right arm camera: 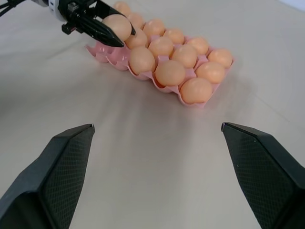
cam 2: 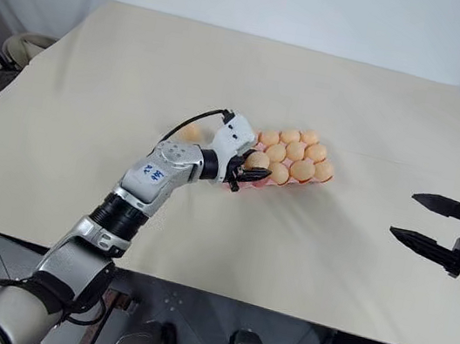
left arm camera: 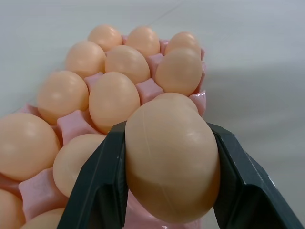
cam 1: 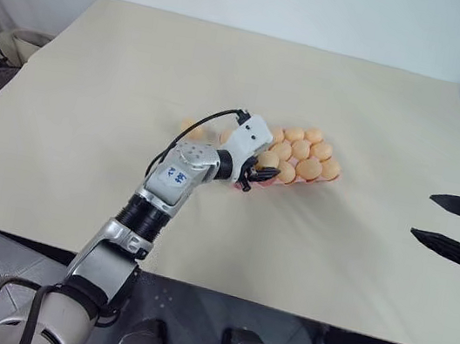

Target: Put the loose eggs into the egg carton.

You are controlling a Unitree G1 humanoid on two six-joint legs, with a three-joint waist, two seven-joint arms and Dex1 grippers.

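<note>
beige table [cam 1: 90, 113] against pale wall. pink egg carton [right arm camera: 97, 51] mid-table, mostly filled. left gripper [left arm camera: 167, 191] clamped on egg [left arm camera: 171, 160] above carton's near end. one loose egg [cam 1: 188, 126] beside carton's left. right gripper [cam 1: 459, 230] wide apart, holding nothing, well right.

Both eye views look forward and steeply down from head height over the table [cam 1: 90, 113], from well back, and share nearly the whole scene. The left wrist view sits close above the egg carton [left arm camera: 152, 90], looking along its rows. The right wrist view looks low across the tabletop from farther off and shares that carton with the others
</note>
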